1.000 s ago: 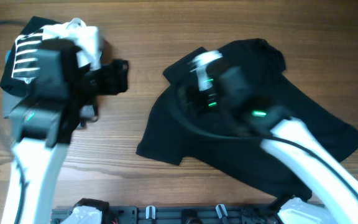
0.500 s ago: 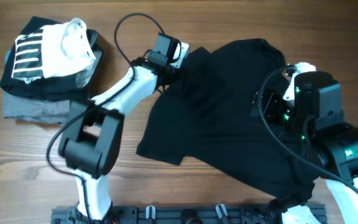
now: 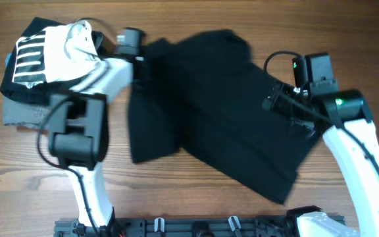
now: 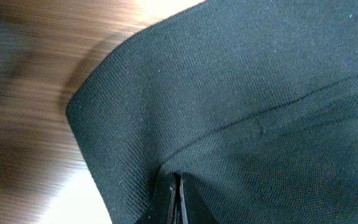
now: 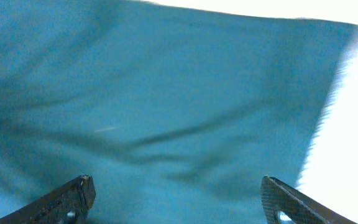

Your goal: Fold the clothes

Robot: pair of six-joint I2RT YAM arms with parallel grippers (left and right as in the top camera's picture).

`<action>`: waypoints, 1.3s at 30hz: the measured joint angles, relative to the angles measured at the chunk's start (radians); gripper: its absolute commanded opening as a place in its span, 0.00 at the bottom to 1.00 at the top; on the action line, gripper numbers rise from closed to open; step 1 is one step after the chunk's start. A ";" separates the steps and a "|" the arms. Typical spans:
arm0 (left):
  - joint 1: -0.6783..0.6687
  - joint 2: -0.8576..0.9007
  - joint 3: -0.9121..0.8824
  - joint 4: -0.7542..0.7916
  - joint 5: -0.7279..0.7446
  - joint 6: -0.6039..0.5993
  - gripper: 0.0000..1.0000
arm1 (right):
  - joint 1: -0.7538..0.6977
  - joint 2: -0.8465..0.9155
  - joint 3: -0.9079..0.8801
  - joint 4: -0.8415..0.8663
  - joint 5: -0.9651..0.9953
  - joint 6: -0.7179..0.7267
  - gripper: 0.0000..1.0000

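Note:
The clothes, a plain black T-shirt (image 3: 216, 105), lie spread and rumpled across the middle of the wooden table. My left gripper (image 3: 143, 60) is at the shirt's upper left edge, shut on a pinch of its fabric. In the left wrist view the jaws (image 4: 178, 194) meet tightly on the black cloth (image 4: 241, 93), with a crease running away from them. My right gripper (image 3: 283, 104) hovers over the shirt's right part. Its fingers (image 5: 73, 198) stand wide apart with nothing between them, and the cloth (image 5: 166, 106) fills the view below, its edge at the right.
A stack of other garments sits at the far left: a black one with white stripes (image 3: 30, 58), a white piece (image 3: 77, 41) on top, and a grey folded one (image 3: 20, 112) underneath. A dark rack (image 3: 196, 227) runs along the table's front edge.
My left gripper has closed on the shirt's edge and drawn it left toward the stack, shifting the whole shirt left. My right gripper has opened wider over the shirt's right side.

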 measured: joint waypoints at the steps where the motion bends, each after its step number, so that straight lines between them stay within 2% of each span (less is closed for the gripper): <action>1: 0.061 -0.006 0.000 -0.018 0.006 -0.009 0.04 | -0.029 0.031 0.000 0.011 0.004 0.001 0.95; 2: 0.098 -0.013 -0.004 -0.032 0.010 -0.014 0.06 | -0.067 0.072 0.000 0.024 0.004 0.000 0.95; 4: 0.132 -0.036 -0.021 -0.052 0.032 -0.013 0.16 | -0.143 0.150 0.000 0.074 -0.011 -0.024 0.92; 6: 0.115 -0.085 -0.045 -0.067 0.072 -0.003 0.33 | -0.194 0.207 0.000 0.122 -0.040 -0.086 0.90; 8: 0.081 -0.178 -0.053 -0.073 0.109 0.008 0.46 | -0.268 0.301 0.000 0.219 -0.093 -0.145 0.90; 9: 0.062 -0.240 -0.053 -0.072 0.125 0.012 0.49 | -0.290 0.343 0.000 0.280 -0.108 -0.178 0.95; 11: 0.031 -0.351 -0.053 -0.076 0.142 0.020 0.54 | -0.323 0.417 0.000 0.326 -0.123 -0.213 0.97; 15: -0.045 -0.557 -0.050 -0.150 0.158 0.025 0.62 | -0.374 0.561 0.000 0.434 -0.166 -0.261 0.85; 17: -0.079 -0.604 -0.049 -0.212 0.161 0.024 0.63 | -0.375 0.613 0.000 0.467 -0.186 -0.296 0.69; 18: -0.096 -0.627 -0.049 -0.240 0.164 0.024 0.64 | -0.370 0.618 0.007 0.483 -0.198 -0.307 0.48; 19: -0.112 -0.646 -0.049 -0.260 0.165 0.024 0.65 | -0.367 0.628 0.010 0.498 -0.205 -0.321 0.35; 21: -0.126 -0.670 -0.049 -0.293 0.165 0.025 0.67 | -0.364 0.637 0.013 0.510 -0.204 -0.318 0.10; 22: -0.130 -0.680 -0.049 -0.307 0.165 0.024 0.68 | -0.364 0.642 0.014 0.516 -0.192 -0.308 0.04; 27: -0.130 -0.691 -0.049 -0.361 0.165 0.024 0.72 | -0.401 0.662 0.025 0.635 -0.037 -0.275 0.05; 29: -0.130 -0.691 -0.049 -0.362 0.165 0.024 0.74 | -0.457 0.676 0.079 0.654 -0.033 -0.288 0.25; 30: -0.130 -0.691 -0.049 -0.363 0.165 0.024 0.75 | -0.492 0.683 0.118 0.675 -0.055 -0.304 0.32; 32: -0.130 -0.691 -0.049 -0.370 0.165 0.024 0.77 | -0.574 0.686 0.233 0.702 -0.142 -0.349 0.60; 33: -0.130 -0.691 -0.049 -0.378 0.165 0.024 0.78 | -0.597 0.686 0.273 0.700 -0.170 -0.359 0.65; 36: -0.130 -0.691 -0.049 -0.414 0.165 0.024 0.81 | -0.656 0.679 0.412 0.636 -0.253 -0.393 0.70; 38: -0.130 -0.691 -0.049 -0.427 0.165 0.024 0.67 | -0.663 0.654 0.442 0.594 -0.304 -0.399 0.70; 39: -0.130 -0.691 -0.049 -0.431 0.165 0.027 0.52 | -0.661 0.629 0.443 0.570 -0.347 -0.400 0.71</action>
